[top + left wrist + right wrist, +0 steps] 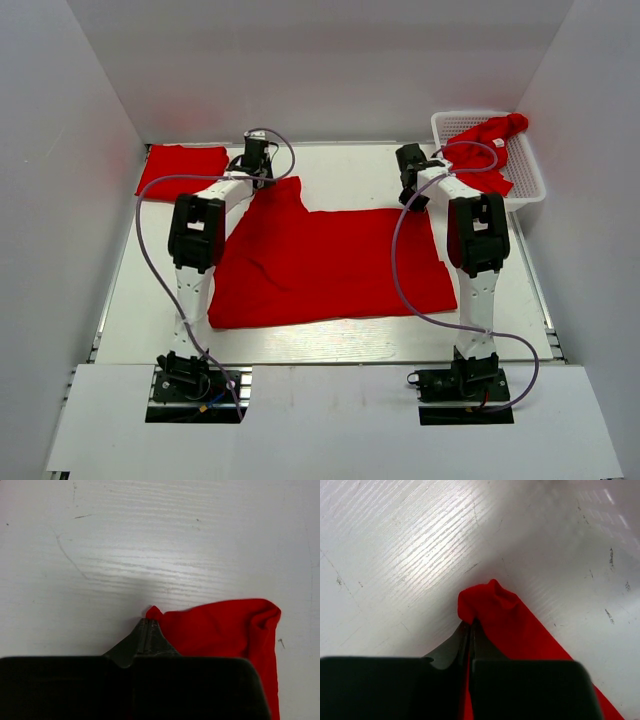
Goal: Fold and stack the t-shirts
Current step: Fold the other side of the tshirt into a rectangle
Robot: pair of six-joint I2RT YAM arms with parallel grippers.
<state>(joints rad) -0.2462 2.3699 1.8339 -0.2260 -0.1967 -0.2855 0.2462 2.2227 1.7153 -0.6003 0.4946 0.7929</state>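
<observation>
Three red t-shirts show in the overhead view. The spread t-shirt lies flat across the middle of the white table, its lower hem toward the bottom of the frame and a narrower piece reaching up at its upper left. The folded t-shirt sits in the upper left of the frame, near the table's far left corner and apart from the spread one. The crumpled t-shirt lies in the white lattice basket in the upper right, part of it draped over the basket's far rim. The left gripper is clenched on the spread t-shirt's upper-left corner: in the left wrist view its fingers meet, a small tip of red cloth pokes out just beyond them, and the rest of the fabric runs off to the lower right of that frame. The right gripper is likewise pinched on the same shirt at its upper-right corner (a small bunched knob of red stands just past the fingertips in the right wrist view), with the cloth trailing to the lower right. Both pinched corners sit close to the tabletop, which shows faint scratches and specks; whether they are lifted clear of it cannot be told.
</observation>
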